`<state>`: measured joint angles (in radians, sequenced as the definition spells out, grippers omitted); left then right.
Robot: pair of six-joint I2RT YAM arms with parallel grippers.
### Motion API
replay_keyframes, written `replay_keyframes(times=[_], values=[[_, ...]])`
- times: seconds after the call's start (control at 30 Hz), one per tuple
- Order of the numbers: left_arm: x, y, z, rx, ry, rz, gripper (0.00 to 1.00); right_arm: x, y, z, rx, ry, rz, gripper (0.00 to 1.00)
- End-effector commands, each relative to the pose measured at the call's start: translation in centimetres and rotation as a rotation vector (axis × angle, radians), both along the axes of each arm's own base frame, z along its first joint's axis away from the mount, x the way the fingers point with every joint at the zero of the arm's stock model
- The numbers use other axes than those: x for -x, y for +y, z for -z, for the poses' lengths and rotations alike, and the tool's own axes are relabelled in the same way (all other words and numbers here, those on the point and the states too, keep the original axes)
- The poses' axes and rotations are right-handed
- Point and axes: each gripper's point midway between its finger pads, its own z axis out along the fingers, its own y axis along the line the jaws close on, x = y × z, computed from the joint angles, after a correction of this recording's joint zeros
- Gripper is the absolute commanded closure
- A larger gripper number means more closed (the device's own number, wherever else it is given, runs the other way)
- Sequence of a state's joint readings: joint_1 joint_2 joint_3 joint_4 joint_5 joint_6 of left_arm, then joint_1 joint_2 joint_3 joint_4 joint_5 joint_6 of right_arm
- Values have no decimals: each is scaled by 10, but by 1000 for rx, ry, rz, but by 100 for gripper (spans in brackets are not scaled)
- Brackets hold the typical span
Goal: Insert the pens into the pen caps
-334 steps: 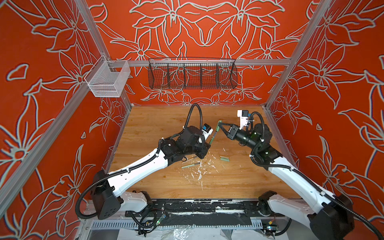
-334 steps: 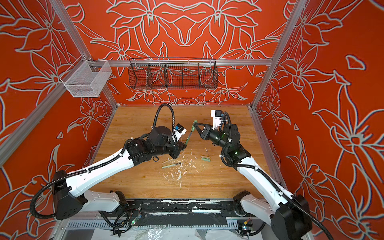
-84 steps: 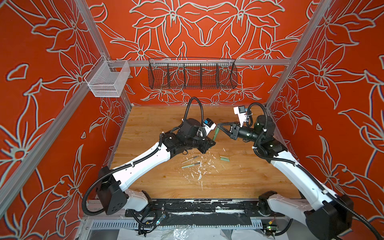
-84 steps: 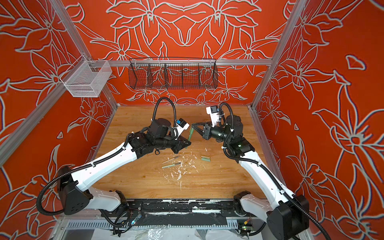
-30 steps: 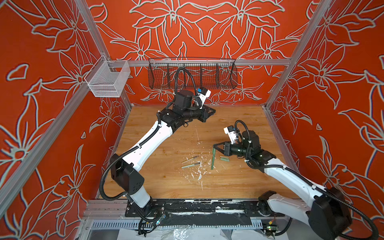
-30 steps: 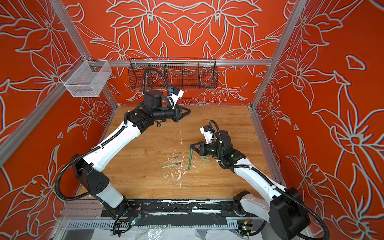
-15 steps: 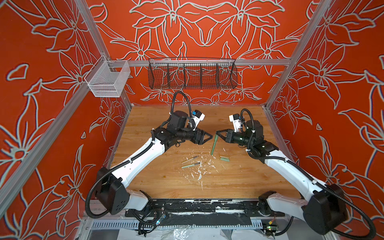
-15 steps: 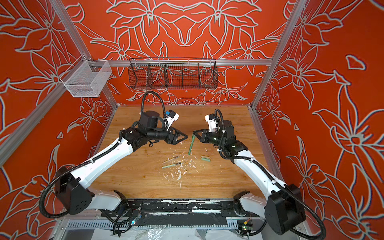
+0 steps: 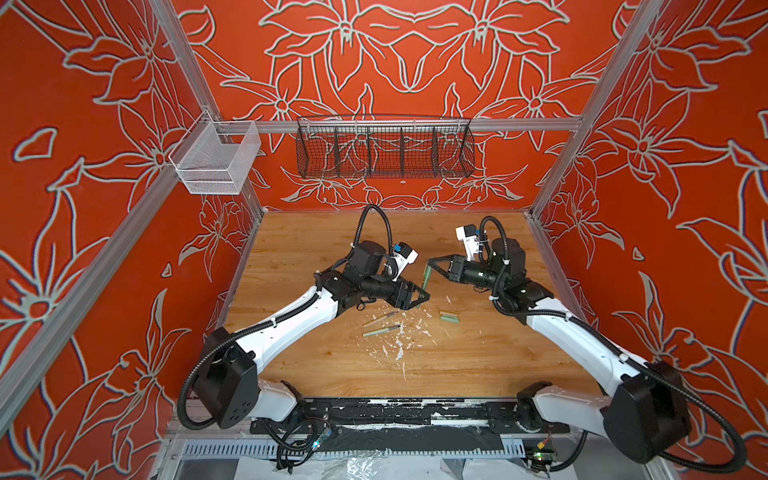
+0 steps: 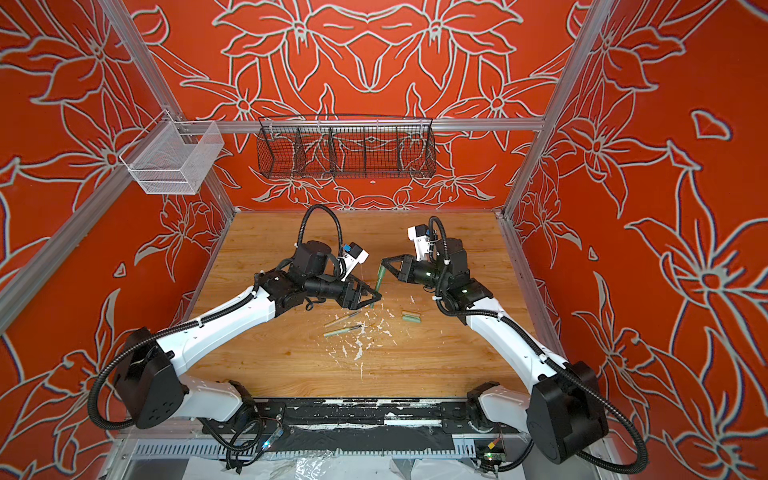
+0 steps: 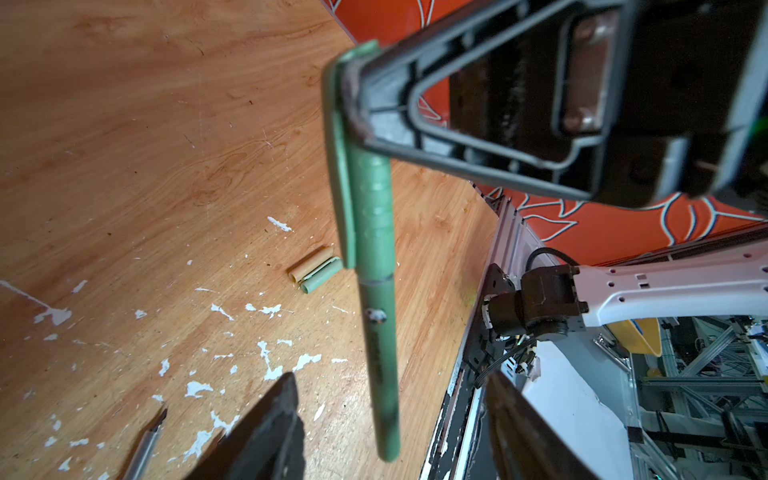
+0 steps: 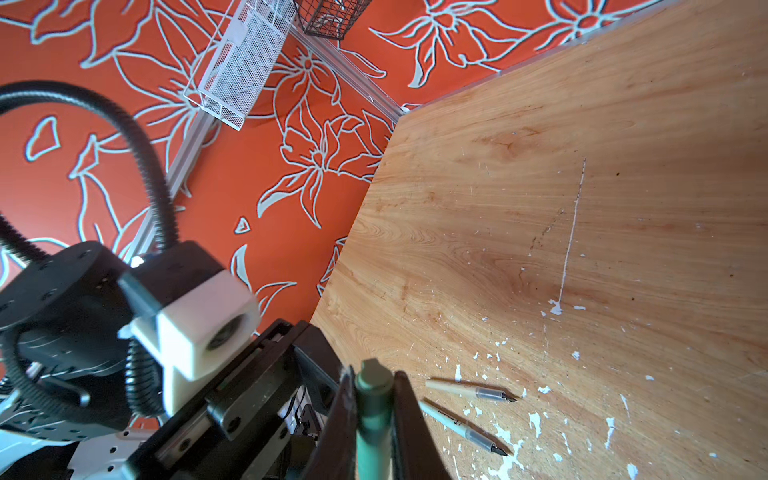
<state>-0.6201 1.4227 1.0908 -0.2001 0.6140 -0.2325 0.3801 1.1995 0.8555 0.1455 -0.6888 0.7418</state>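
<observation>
R gripper (image 9: 429, 261) is clamped on the capped top end of the dark green pen (image 11: 374, 249), which hangs near-upright over the table (image 9: 332, 365). L gripper (image 9: 417, 302) has its jaws apart, either side of the pen's lower end, no contact. Beige pen (image 12: 451, 387) & pale pen (image 12: 446, 420) lie uncapped on the table. Beige cap (image 11: 309, 269) & pale green cap (image 11: 323, 278) lie touching, side by side.

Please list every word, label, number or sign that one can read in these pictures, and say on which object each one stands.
No text here can be read with certainty.
Dark print along the barrel of the green pen: blurred, not readable.
Small dark print on the pale pen lying on the table: too small to read.
</observation>
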Motion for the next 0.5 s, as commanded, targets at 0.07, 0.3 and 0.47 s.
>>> replay_keyframes(times=[0.07,0.3,0.47], values=[[-3,-11,-6,11,-7,16,47,4,-5,-23,-23,-67,12,100],[-1,-15,-4,3,11,22,58,5,-6,-25,-14,-86,17,100],[2,-15,-4,-9,21,27,62,5,-12,-22,15,-101,46,100]])
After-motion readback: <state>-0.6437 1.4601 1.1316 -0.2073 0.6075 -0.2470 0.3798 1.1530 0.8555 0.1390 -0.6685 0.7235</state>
